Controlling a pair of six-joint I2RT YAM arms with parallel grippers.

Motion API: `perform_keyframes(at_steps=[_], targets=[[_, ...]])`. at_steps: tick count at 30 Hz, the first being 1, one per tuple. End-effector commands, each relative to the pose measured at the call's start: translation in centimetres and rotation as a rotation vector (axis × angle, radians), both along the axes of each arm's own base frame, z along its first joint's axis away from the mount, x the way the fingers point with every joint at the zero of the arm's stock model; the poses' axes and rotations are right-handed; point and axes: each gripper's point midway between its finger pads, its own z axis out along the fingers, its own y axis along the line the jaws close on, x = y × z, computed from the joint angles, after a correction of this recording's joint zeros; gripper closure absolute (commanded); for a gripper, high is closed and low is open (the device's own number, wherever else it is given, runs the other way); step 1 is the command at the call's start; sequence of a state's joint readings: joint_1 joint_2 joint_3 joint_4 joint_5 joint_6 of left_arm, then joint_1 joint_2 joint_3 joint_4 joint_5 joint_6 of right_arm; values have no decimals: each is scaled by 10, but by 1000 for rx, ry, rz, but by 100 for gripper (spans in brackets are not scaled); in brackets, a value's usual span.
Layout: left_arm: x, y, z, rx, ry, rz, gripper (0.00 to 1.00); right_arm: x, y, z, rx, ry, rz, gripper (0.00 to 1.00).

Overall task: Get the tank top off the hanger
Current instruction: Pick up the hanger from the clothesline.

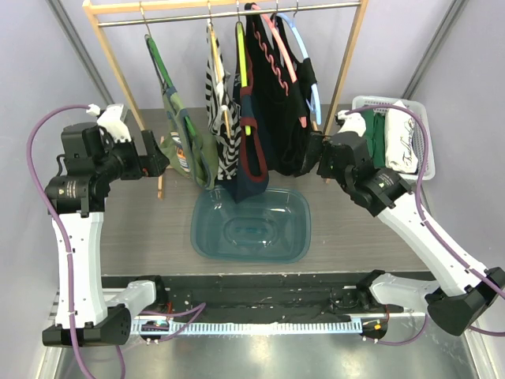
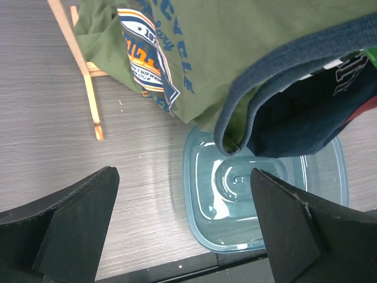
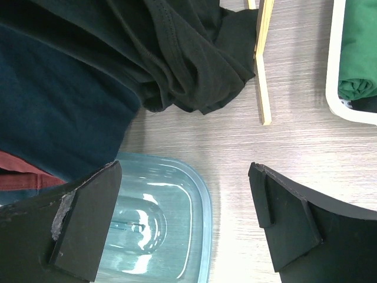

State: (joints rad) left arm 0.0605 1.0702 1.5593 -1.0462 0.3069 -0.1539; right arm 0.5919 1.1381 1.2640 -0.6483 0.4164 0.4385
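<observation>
Several tank tops hang on hangers from a wooden rack [image 1: 347, 55]: a green one [image 1: 188, 146], a striped one [image 1: 222, 118], a navy one with red trim [image 1: 248, 158] and a black one [image 1: 280, 110]. My left gripper [image 1: 163, 162] is open and empty, just left of the green top's hem. In the left wrist view [image 2: 181, 177] the green top [image 2: 235, 47] and navy top [image 2: 306, 112] hang ahead of it. My right gripper [image 1: 315, 155] is open and empty, just right of the black top. In the right wrist view [image 3: 185, 168] the black top [image 3: 177, 53] and navy top [image 3: 53, 118] are ahead.
A teal plastic bin [image 1: 251, 237] sits on the table below the garments, also in both wrist views [image 2: 200, 218] [image 3: 200, 236]. A white basket [image 1: 422, 126] with folded clothes stands at the right. Rack legs [image 2: 82, 76] [image 3: 262, 65] stand near each gripper.
</observation>
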Motion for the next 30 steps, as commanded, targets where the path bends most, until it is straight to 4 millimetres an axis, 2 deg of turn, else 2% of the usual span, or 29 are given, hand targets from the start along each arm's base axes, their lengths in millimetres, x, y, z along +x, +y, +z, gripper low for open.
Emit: perform_keyframes(at_steps=[1, 5, 6, 8, 9, 10, 11, 12, 13, 14, 15, 16, 17, 19, 21, 24, 25, 27, 30], targets=[[5, 6, 21, 5, -72, 39, 0, 0, 1, 26, 37, -94, 20, 0], [15, -5, 48, -22, -141, -26, 0, -4, -2, 28, 49, -117, 20, 0], [18, -7, 65, -26, -182, -34, 0, -4, -2, 28, 50, -121, 22, 0], [38, -5, 75, -45, -186, -12, 0, -6, -1, 26, 57, -118, 23, 0], [41, -4, 102, -44, -248, -6, 0, -6, -1, 24, 57, -115, 24, 0], [60, -2, 95, -50, -203, 5, 0, -7, -1, 24, 64, -112, 24, 0], [66, -3, 106, -59, -215, 10, 0, -8, -1, 23, 66, -112, 23, 0], [67, -1, 132, -57, -274, 25, 0, -9, -2, 23, 69, -114, 23, 0], [86, -2, 125, -62, -241, 30, 0, -10, -3, 23, 74, -115, 19, 0], [92, -4, 132, -69, -253, 36, 0, -11, -3, 23, 77, -114, 19, 0], [95, -4, 151, -64, -306, 53, 0, -12, -3, 22, 82, -116, 20, 0], [102, -3, 157, -62, -327, 69, 0, -13, -3, 21, 86, -115, 19, 0], [115, -17, 154, -69, -319, 49, 0, -13, -3, 19, 89, -112, 23, 0], [123, -15, 176, -63, -393, 91, 0, -14, -3, 16, 90, -105, 24, 0], [134, -25, 177, -70, -406, 98, 0, -15, -4, 14, 83, -98, 19, 0], [148, -27, 179, -55, -440, 143, 0, -17, -5, 13, 76, -92, 21, 0], [154, -25, 185, -51, -473, 179, 0, -17, -6, 14, 77, -95, 19, 0], [162, -24, 179, -42, -473, 204, 0, -19, -5, 13, 84, -90, 27, 0], [170, -16, 183, -44, -498, 261, 0, -22, -5, 13, 97, -93, 31, 0]])
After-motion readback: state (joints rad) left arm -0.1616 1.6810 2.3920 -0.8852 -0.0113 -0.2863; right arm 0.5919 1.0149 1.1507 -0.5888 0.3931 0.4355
